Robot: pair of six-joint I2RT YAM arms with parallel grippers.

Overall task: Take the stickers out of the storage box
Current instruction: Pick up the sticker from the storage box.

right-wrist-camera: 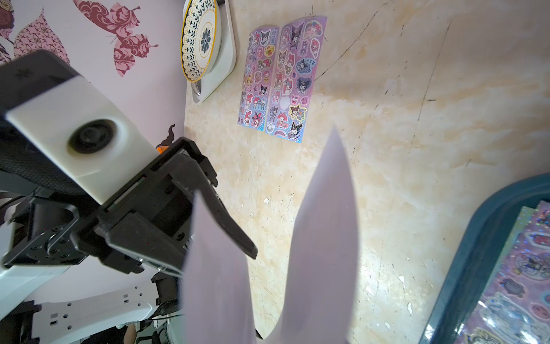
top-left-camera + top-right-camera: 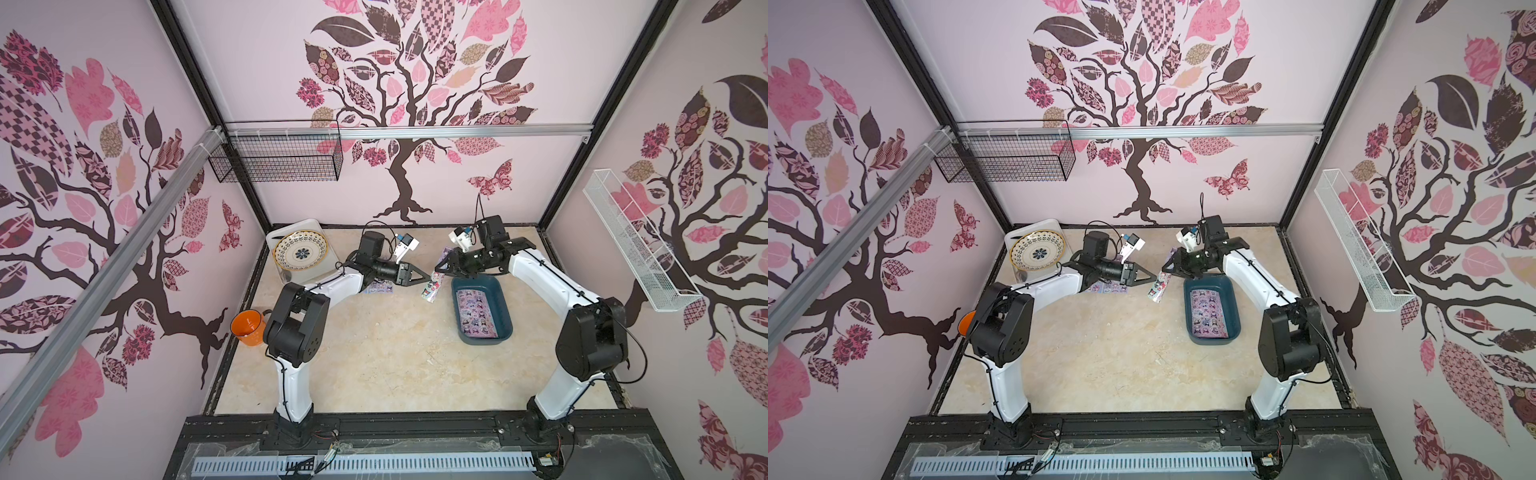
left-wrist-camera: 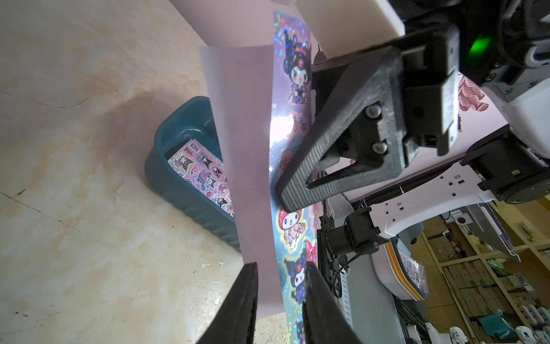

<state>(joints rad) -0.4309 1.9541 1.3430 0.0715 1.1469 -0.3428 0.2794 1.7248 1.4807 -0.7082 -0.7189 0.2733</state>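
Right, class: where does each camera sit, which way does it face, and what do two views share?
Top views: high over the robot's base, looking down on the table; left arm and right arm show.
Left wrist: on left arm, facing sticker sheet, right gripper, box; own fingertips show.
Right wrist: on right arm, facing left gripper, plate; own fingers unseen.
Both wrist views share sticker sheet and box.

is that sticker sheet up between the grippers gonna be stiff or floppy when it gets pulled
Probably floppy: the sticker sheet curls lengthwise where the right gripper pinches it. Likely very light: that small pinch holds it aloft. Its glossy holographic face may slip.
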